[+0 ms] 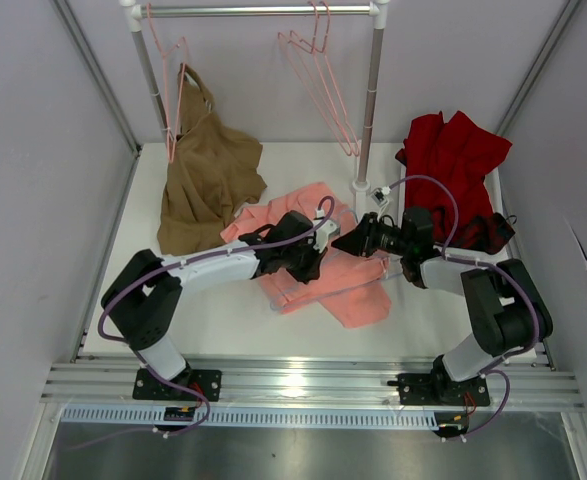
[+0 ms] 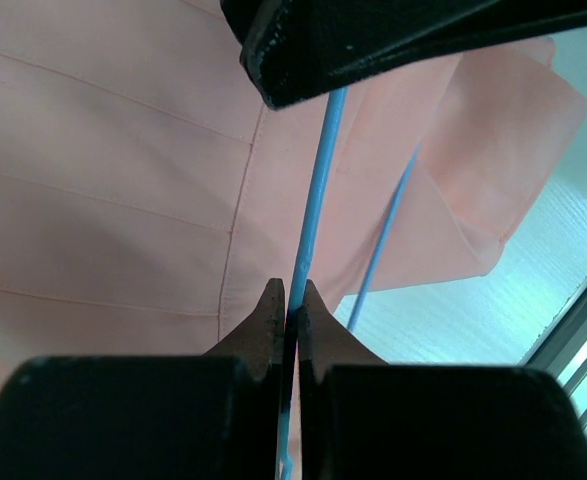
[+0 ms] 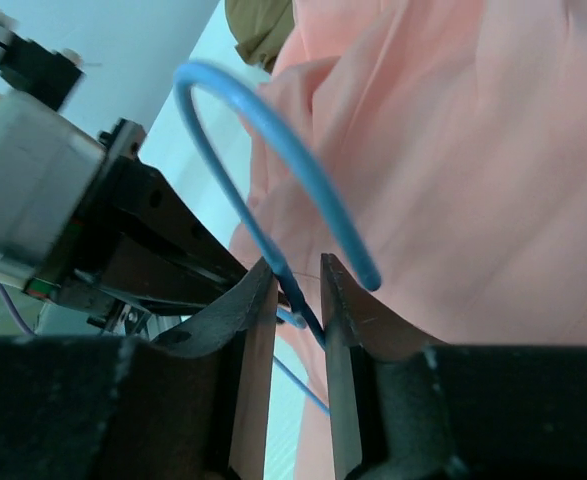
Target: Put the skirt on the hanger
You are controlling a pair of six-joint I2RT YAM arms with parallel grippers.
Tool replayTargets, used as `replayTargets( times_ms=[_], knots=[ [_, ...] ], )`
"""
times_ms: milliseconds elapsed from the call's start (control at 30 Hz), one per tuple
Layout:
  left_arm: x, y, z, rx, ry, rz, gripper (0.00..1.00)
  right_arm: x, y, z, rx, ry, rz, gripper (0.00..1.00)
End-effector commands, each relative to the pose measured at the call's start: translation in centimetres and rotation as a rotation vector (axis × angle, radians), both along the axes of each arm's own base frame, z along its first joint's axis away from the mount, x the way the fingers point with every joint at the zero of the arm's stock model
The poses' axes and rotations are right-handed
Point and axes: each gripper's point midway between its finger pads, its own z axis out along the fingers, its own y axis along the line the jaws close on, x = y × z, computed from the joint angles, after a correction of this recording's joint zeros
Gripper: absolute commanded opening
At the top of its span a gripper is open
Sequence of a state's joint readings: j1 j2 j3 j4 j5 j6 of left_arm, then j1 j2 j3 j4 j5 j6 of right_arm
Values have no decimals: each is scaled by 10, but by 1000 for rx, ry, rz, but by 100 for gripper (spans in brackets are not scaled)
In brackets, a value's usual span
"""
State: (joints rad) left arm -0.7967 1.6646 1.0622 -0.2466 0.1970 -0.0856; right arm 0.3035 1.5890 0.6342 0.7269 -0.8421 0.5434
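Observation:
The salmon-pink skirt (image 1: 358,295) lies crumpled on the white table between the two arms. It fills the left wrist view (image 2: 103,200) and the right wrist view (image 3: 473,150). The light blue hanger lies over it. My left gripper (image 1: 311,262) (image 2: 290,285) is shut on a straight wire of the hanger (image 2: 318,170). My right gripper (image 1: 341,243) (image 3: 298,262) faces it tip to tip, its jaws slightly open around the hanger's twisted neck just below the hook (image 3: 205,68). In the top view the hanger is partly hidden by the grippers.
A tan-brown garment (image 1: 208,185) hangs from a pink hanger at back left. A dark red garment (image 1: 453,155) lies at back right. Pink wire hangers (image 1: 318,90) hang on the rail; its pole (image 1: 366,130) stands just behind the grippers. Bare table (image 1: 223,320) shows in front.

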Motion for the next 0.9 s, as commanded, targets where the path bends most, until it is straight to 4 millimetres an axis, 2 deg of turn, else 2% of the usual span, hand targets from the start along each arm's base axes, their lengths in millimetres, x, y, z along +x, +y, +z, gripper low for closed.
replayTargets(
  times_ms=[0, 200, 233, 400, 533, 667, 867],
  knots=[
    [71, 12, 18, 12, -191, 239, 0, -76, 26, 40, 84, -17, 344, 30],
    [70, 12, 19, 8, -193, 234, 0, -79, 24, 45, 84, -35, 341, 39],
    [71, 13, 20, 6, -197, 238, 0, -81, 24, 48, 93, -45, 351, 44],
    [69, 14, 20, -4, -211, 220, 0, -80, 21, 44, 95, -34, 337, 51],
    [71, 19, 23, -12, -232, 207, 0, -81, 14, 51, 153, -42, 331, 56],
    [71, 20, 28, -41, -227, 173, 0, -81, 12, 46, 155, -26, 332, 57],
    [73, 27, 38, -82, -204, 136, 0, -84, 7, 57, 191, -31, 334, 61]
  ],
)
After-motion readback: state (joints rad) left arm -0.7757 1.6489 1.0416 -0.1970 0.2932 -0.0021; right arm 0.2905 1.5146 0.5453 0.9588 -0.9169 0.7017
